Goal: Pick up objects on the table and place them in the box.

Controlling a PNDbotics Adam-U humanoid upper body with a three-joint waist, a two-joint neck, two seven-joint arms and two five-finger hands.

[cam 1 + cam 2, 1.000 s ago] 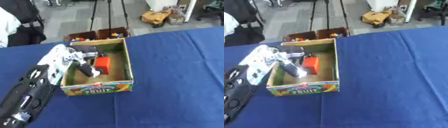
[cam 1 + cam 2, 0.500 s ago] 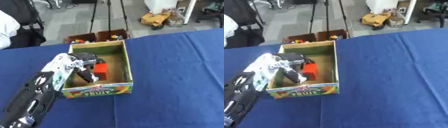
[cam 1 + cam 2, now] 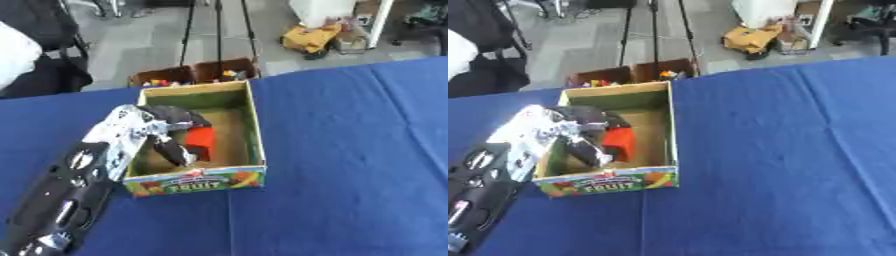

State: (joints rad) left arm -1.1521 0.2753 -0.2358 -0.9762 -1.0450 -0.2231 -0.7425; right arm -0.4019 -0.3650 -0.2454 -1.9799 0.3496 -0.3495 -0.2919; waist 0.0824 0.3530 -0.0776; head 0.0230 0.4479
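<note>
Compared with a second ago, my left hand (image 3: 166, 131) is sitting a little lower and nearer the front wall of the box (image 3: 255, 131), though the camera has also tilted, so part of that shift is only the view. I am reaching over the box's left wall with my fingers (image 3: 178, 152) opened out beside the red block (image 3: 200, 142), which is resting on the box floor near the middle; whether I am still touching it I cannot tell for certain. My right hand is showing in neither view. As I see it, the danger is in pulling out: if I am lifting before my fingers are clear, the block could be coming back up with me, and my forearm, leaning on the left wall, could be dragging or tipping the light cardboard box across the blue tabletop (image 3: 350, 150).
</note>
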